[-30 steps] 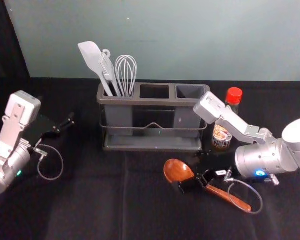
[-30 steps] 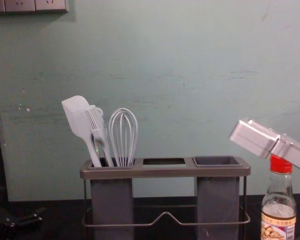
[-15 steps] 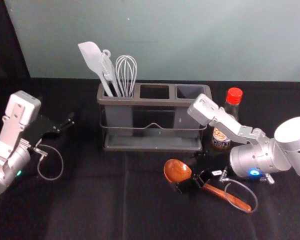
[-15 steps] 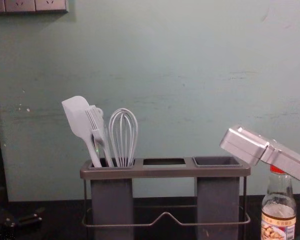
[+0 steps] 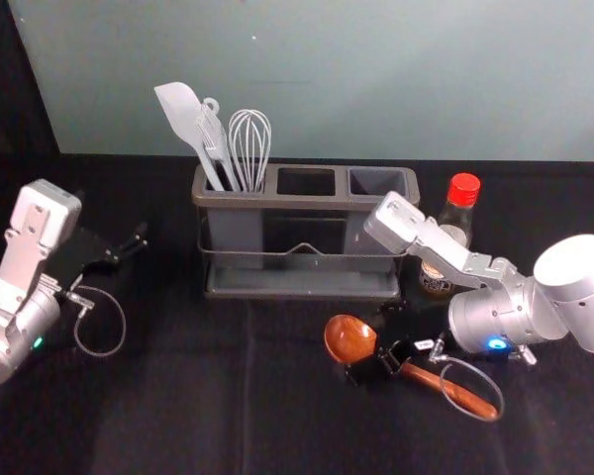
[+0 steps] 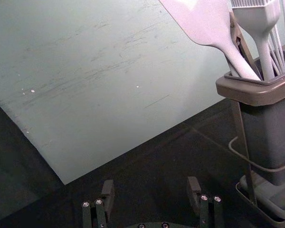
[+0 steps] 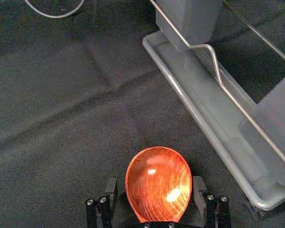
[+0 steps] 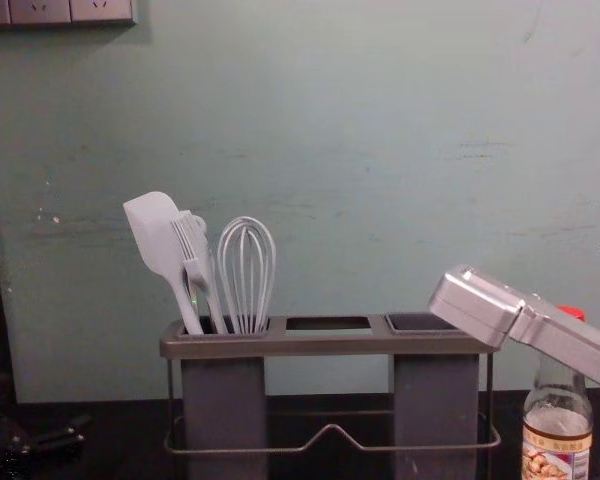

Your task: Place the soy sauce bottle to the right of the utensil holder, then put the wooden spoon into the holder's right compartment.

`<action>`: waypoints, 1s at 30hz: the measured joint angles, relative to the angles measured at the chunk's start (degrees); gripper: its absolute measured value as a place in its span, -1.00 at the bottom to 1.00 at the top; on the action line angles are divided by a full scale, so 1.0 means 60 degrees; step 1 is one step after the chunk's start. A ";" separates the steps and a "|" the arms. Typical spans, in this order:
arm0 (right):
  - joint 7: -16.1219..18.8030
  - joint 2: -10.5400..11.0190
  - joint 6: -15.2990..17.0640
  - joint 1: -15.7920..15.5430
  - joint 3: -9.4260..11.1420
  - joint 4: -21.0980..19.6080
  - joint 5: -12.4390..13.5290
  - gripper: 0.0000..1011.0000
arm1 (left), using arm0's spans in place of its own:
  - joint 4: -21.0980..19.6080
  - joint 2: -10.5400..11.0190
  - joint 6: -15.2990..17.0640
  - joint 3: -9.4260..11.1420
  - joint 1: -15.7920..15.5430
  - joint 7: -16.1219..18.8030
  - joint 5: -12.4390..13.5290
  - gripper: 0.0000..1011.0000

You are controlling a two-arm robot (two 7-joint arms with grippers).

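Straddling the round bowl of the red-brown wooden spoon (image 5: pixel 347 337): right gripper (image 5: pixel 364 345), jaws released. Spoon lies on black surface (image 5: pixel 178 406), front of grey three-slot utensil holder (image 5: pixel 297 202). Red-capped glass soy sauce bottle (image 5: pixel 463 190) upright, right of holder. Left gripper (image 5: pixel 114 216) parked left, jaws spread.

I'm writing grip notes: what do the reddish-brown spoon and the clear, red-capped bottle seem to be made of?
The reddish-brown spoon looks like varnished wood: grain lines show under glossy highlights. The clear, red-capped bottle looks like smooth glass, see-through above its label, though clear plastic is possible.
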 joint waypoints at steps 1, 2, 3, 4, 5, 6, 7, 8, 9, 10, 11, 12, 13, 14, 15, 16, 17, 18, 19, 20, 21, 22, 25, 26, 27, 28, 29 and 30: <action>0.0007 -0.0013 -0.0025 -0.0001 -0.0002 0.0012 -0.0021 0.99 | 0.0000 0.0000 0.0000 0.0000 0.0000 0.0000 0.0000 0.99; 0.0011 -0.0038 -0.0060 -0.0005 -0.0004 0.0034 -0.0072 0.99 | 0.0000 0.0000 0.0000 0.0000 0.0000 -0.0001 0.0000 0.99; 0.0011 -0.0038 -0.0060 -0.0005 -0.0004 0.0034 -0.0072 0.99 | 0.0000 0.0000 0.0000 0.0000 0.0000 0.0000 0.0001 0.99; 0.0011 -0.0060 -0.0084 -0.0011 -0.0004 0.0047 -0.0104 0.99 | 0.0000 0.0000 0.0000 0.0000 0.0000 0.0000 0.0000 0.99; 0.0008 -0.0070 -0.0096 -0.0015 -0.0003 0.0053 -0.0126 0.99 | 0.0000 0.0000 0.0000 -0.0001 0.0000 0.0000 0.0000 0.99; 0.0002 -0.0088 -0.0114 -0.0028 0.0006 0.0069 -0.0163 0.99 | 0.0000 0.0000 0.0000 0.0000 0.0000 0.0000 0.0000 0.99; 0.0000 -0.0098 -0.0126 -0.0038 0.0015 0.0077 -0.0180 0.99 | 0.0000 0.0000 0.0000 0.0000 0.0001 0.0000 0.0000 0.99; -0.0002 -0.0105 -0.0133 -0.0044 0.0024 0.0081 -0.0192 0.99 | 0.0000 0.0000 0.0000 -0.0001 0.0001 0.0000 0.0000 0.99; -0.0004 -0.0112 -0.0144 -0.0052 0.0038 0.0087 -0.0209 0.99 | 0.0000 0.0000 0.0000 0.0000 0.0000 0.0000 0.0000 0.99; -0.0008 -0.0126 -0.0168 -0.0075 0.0061 0.0100 -0.0233 0.99 | 0.0000 0.0000 0.0000 0.0000 0.0000 0.0000 0.0000 0.99; -0.0010 -0.0135 -0.0178 -0.0084 0.0072 0.0106 -0.0242 0.99 | 0.0000 0.0000 0.0000 0.0000 0.0000 0.0000 0.0000 0.99; -0.0013 -0.0138 -0.0183 -0.0091 0.0079 0.0109 -0.0248 0.99 | 0.0000 0.0000 0.0000 0.0000 0.0000 0.0000 0.0000 0.99; -0.0015 -0.0137 -0.0183 -0.0091 0.0079 0.0109 -0.0248 0.99 | 0.0000 0.0000 0.0000 0.0000 0.0000 0.0000 0.0000 0.99; -0.0015 -0.0136 -0.0183 -0.0091 0.0079 0.0109 -0.0248 0.99 | 0.0000 0.0000 0.0000 0.0000 0.0000 0.0000 0.0000 0.99; -0.0016 -0.0135 -0.0183 -0.0091 0.0079 0.0109 -0.0248 0.99 | 0.0000 0.0001 0.0000 0.0000 0.0000 0.0000 0.0000 0.99; -0.0017 -0.0134 -0.0183 -0.0091 0.0079 0.0109 -0.0246 0.99 | 0.0000 0.0000 0.0000 0.0000 0.0001 0.0000 0.0000 0.99; -0.0020 -0.0132 -0.0183 -0.0091 0.0079 0.0108 -0.0244 0.99 | 0.0000 0.0000 0.0000 -0.0001 0.0000 0.0000 0.0001 0.99; -0.0020 -0.0131 -0.0183 -0.0090 0.0079 0.0107 -0.0243 0.99 | 0.0000 0.0000 0.0000 0.0000 0.0000 0.0000 0.0000 0.99; -0.0021 -0.0131 -0.0183 -0.0090 0.0079 0.0106 -0.0242 0.99 | 0.0000 0.0000 0.0000 0.0000 0.0000 0.0000 0.0000 0.99; -0.0023 -0.0129 -0.0182 -0.0089 0.0079 0.0105 -0.0240 0.99 | 0.0000 0.0000 0.0000 0.0000 0.0000 0.0000 0.0000 0.99; -0.0024 -0.0128 -0.0182 -0.0089 0.0079 0.0103 -0.0239 0.99 | 0.0000 0.0000 0.0000 0.0000 0.0000 0.0000 0.0000 0.99; -0.0025 -0.0128 -0.0182 -0.0088 0.0079 0.0103 -0.0239 0.99 | 0.0000 0.0001 0.0000 0.0000 0.0000 0.0000 0.0000 0.99; -0.0027 -0.0126 -0.0181 -0.0086 0.0078 0.0101 -0.0237 0.99 | 0.0000 0.0000 0.0000 0.0000 0.0000 0.0000 0.0000 0.99; -0.0028 -0.0125 -0.0180 -0.0085 0.0076 0.0099 -0.0237 0.96 | 0.0000 0.0000 0.0000 0.0000 0.0000 0.0000 0.0000 0.99; -0.0029 -0.0124 -0.0180 -0.0085 0.0076 0.0099 -0.0236 0.95 | 0.0000 0.0000 0.0000 0.0000 0.0000 0.0000 0.0000 0.99; -0.0030 -0.0123 -0.0179 -0.0084 0.0075 0.0099 -0.0236 0.88 | 0.0000 0.0000 0.0000 0.0000 0.0000 0.0000 0.0000 0.99; -0.0031 -0.0123 -0.0179 -0.0083 0.0074 0.0096 -0.0236 0.84 | 0.0000 0.0000 0.0000 0.0000 0.0000 0.0000 0.0000 0.99; -0.0032 -0.0122 -0.0178 -0.0082 0.0074 0.0095 -0.0235 0.82 | 0.0000 0.0000 0.0000 0.0000 0.0001 0.0000 0.0000 0.99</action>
